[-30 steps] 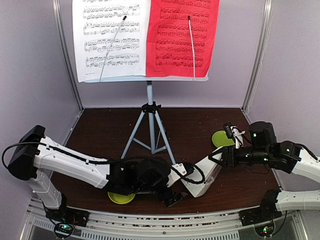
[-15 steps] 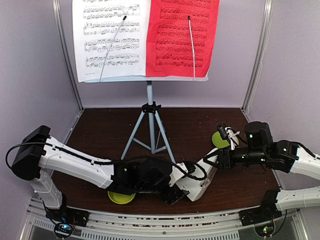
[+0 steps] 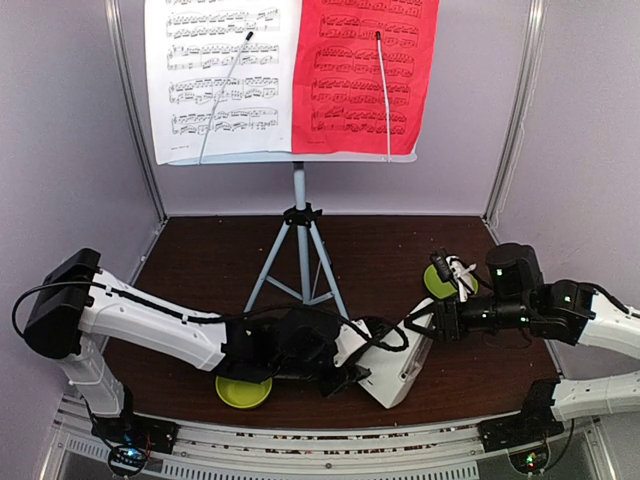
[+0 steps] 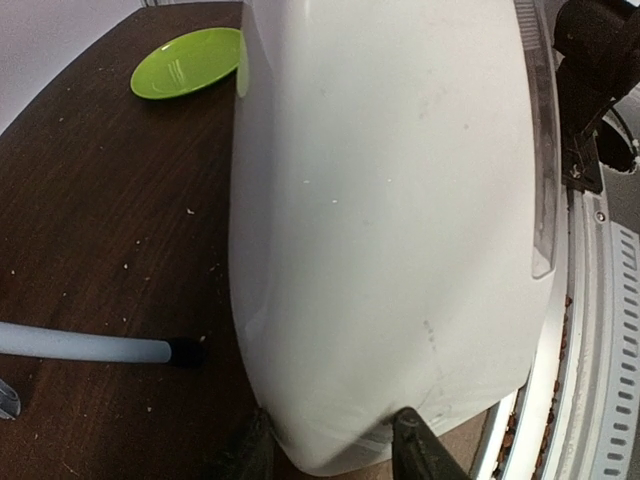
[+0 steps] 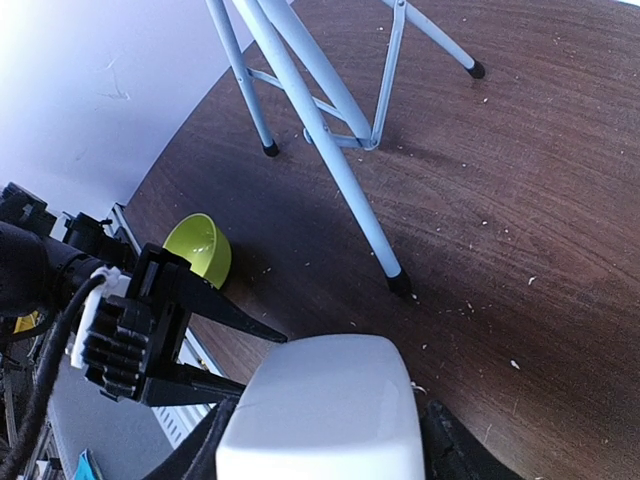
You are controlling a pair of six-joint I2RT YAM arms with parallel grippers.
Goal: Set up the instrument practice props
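The music stand (image 3: 299, 215) stands on its grey tripod at the back, with a white page (image 3: 222, 75) and a red page (image 3: 365, 72) of sheet music on its desk. The cream metronome (image 3: 397, 362) lies tilted near the front edge, held by my right gripper. My left gripper (image 3: 362, 372) is partly open by its wide end; in the left wrist view the metronome (image 4: 390, 220) fills the frame, with both fingertips (image 4: 420, 450) close to it. My right gripper (image 3: 425, 326) is shut on the narrow end of the metronome (image 5: 325, 420).
A lime-green bowl (image 3: 243, 390) sits under my left forearm by the front edge, also in the right wrist view (image 5: 197, 248). A lime-green plate (image 3: 440, 278) lies beside my right wrist. A tripod foot (image 5: 398, 283) rests close to the metronome. The rail (image 3: 330, 450) runs along the front.
My left gripper has stayed by the metronome's wide end and partly closed its fingers. The right gripper and the metronome have shifted slightly left and lower.
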